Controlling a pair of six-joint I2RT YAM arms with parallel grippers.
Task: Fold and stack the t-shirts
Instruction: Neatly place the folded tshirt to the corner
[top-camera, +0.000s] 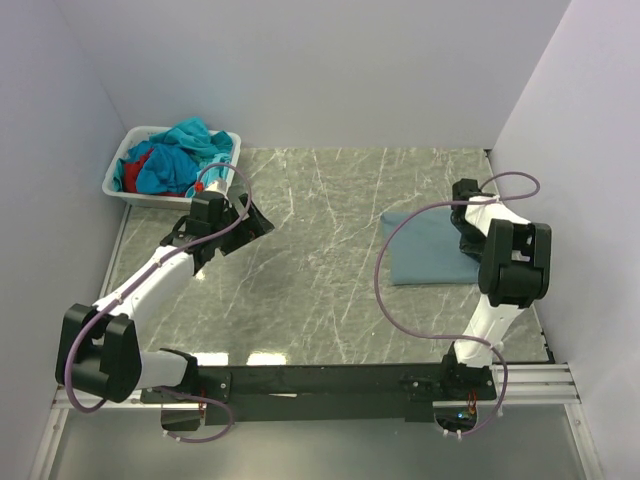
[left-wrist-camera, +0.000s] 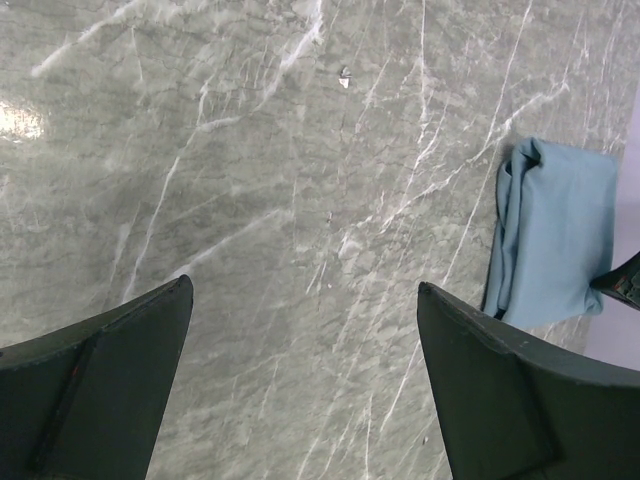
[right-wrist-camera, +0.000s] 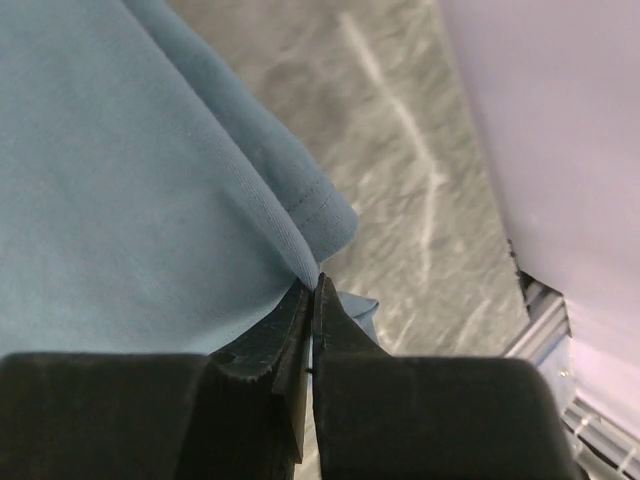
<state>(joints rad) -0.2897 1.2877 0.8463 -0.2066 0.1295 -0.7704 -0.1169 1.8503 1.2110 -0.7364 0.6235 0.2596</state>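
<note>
Marble bench (top-camera: 320, 270): grey-blue shirt (top-camera: 420, 250) edge pinched by right hand (right-wrist-camera: 313, 287), prob. for a fold; left hand (left-wrist-camera: 305, 290) held wide apart, empty, nr basket (top-camera: 113, 184).

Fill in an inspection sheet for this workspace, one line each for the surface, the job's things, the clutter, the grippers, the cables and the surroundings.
Surface: grey-green marbled table, mostly bare.
Job's things: grey-blue t-shirt folded flat at the right; teal, blue and red shirts heaped in the white basket at the far left corner.
Clutter: one tiny pale speck on the table.
Grippers: left gripper open over bare table; right gripper shut on the grey-blue t-shirt's edge.
Cables: purple cables loop loosely along both arms; the right one arcs past the shirt's left edge.
Surroundings: plain pale walls on three sides; black rail at the near edge.
</note>
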